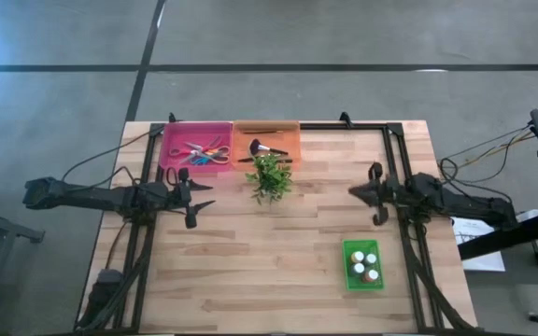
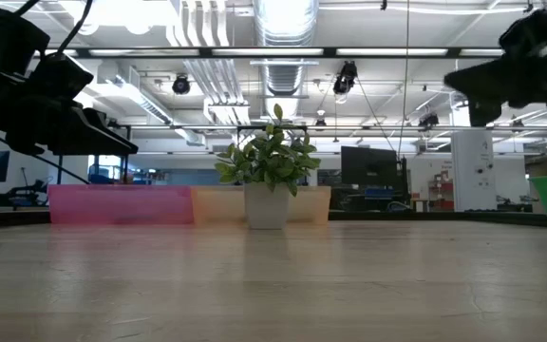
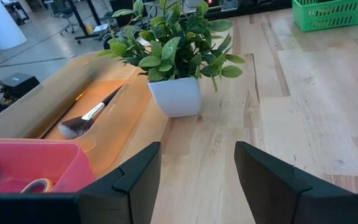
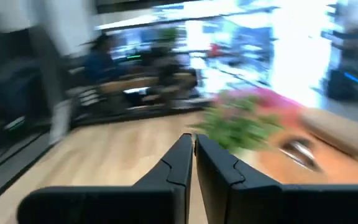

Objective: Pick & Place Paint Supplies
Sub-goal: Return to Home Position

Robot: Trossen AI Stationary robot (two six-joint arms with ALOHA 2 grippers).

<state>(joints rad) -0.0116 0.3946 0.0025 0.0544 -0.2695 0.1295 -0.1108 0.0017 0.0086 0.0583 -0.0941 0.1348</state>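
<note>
Hovering over the light wooden table (image 3: 291, 112): holding the left gripper (image 3: 197, 149) half open near the pink plastic bin (image 3: 36, 162), pressing the right gripper (image 4: 193, 138) closed.

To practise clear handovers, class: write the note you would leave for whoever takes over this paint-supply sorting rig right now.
Left gripper: jaws open, empty, above the table beside the pink bin.
Right gripper: jaws shut, empty, over the table's right side.
Fluffy brush lies in the orange bin; small bottles stand in the green basket. Plant stands in front of the orange bin.
Done: no supply shows outside a bin.
Left: bring both arms home.
</note>
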